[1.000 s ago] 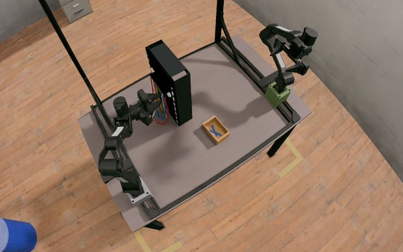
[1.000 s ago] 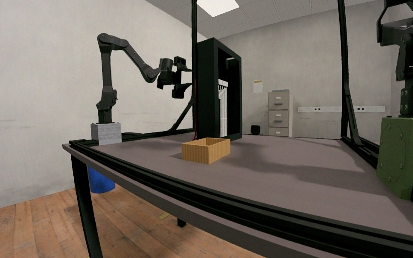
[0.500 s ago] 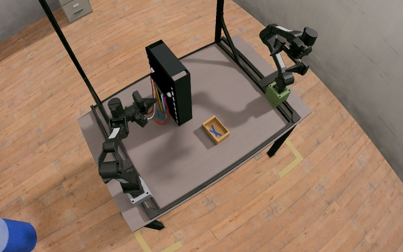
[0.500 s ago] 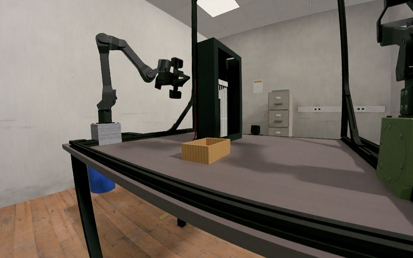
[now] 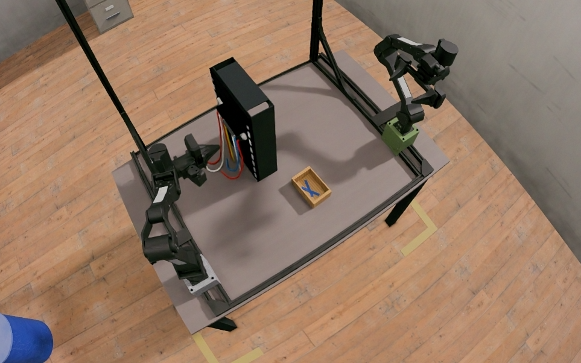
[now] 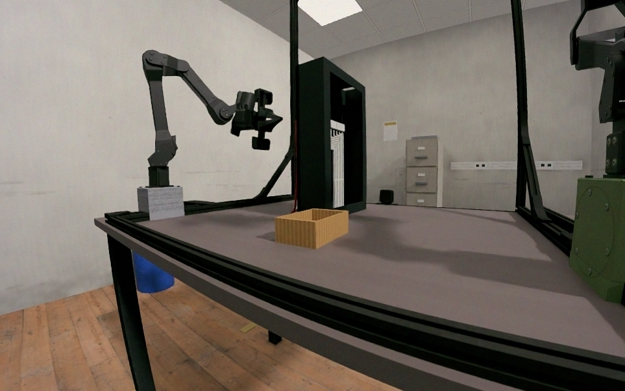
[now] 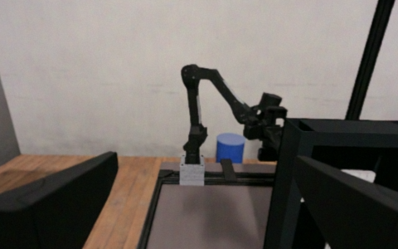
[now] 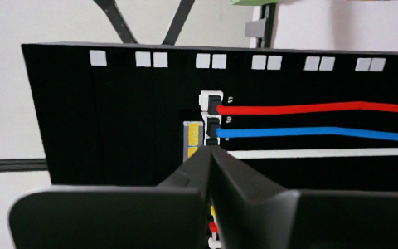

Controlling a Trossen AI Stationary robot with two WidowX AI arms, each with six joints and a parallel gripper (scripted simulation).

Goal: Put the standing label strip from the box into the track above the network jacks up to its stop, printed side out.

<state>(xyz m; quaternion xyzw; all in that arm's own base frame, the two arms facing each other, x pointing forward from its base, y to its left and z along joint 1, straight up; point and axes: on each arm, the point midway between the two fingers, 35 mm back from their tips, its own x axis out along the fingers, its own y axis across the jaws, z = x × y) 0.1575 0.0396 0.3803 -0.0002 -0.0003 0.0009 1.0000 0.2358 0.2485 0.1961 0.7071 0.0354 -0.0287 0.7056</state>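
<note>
The right pincer [image 5: 218, 147] [image 6: 280, 118] [image 7: 280, 148] [image 8: 208, 154] is together, seemingly on nothing; the left pincer [image 5: 439, 100] [image 7: 206, 162] is apart. The label strip [image 8: 193, 134] appears seated beside the jacks [image 8: 212, 124], yellow face out. Likely a closed-tip push: bear on the strip, avoid the plugs, slide straight until it stops

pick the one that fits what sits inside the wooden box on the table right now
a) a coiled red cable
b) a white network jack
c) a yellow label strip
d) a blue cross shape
d, the top view shows two blue bars crossed in an X on the floor of the wooden box.
</note>
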